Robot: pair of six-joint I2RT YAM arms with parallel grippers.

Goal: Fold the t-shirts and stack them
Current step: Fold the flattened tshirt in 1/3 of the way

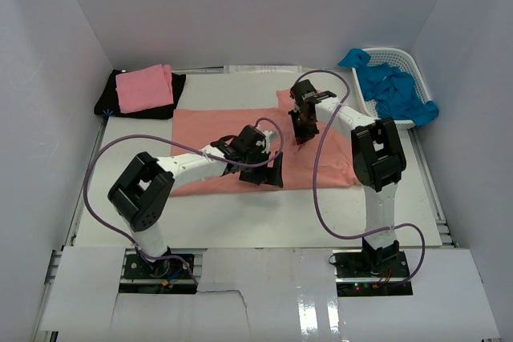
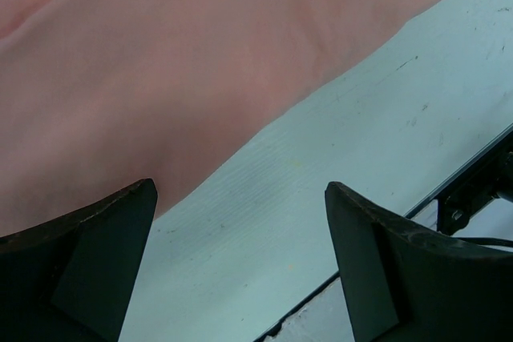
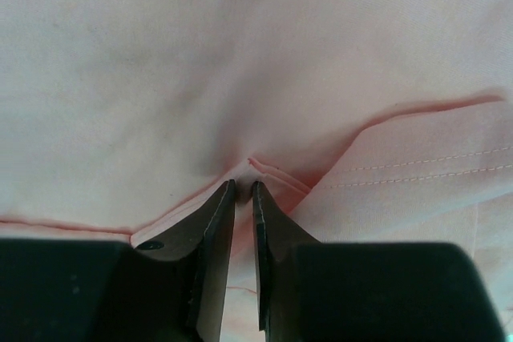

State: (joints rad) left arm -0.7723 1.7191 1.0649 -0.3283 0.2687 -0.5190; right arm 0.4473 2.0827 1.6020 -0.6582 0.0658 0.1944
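Pink t-shirt (image 1: pixel 144 89) lies folded on black t-shirt (image 1: pixel 108 104), upper left. Salmon t-shirt (image 1: pixel 208 127) mid-fold at centre: right end effector (image 3: pixel 243 183) pinches it, left end effector (image 2: pixel 240 190) spread. Blue t-shirts (image 1: pixel 397 90) not yet folded, in basket (image 1: pixel 401 55).

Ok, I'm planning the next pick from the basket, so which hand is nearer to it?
Right. The right hand pinches the salmon t-shirt mid-table, left of the basket. The left hand hangs open farther from it, over that shirt's near edge.
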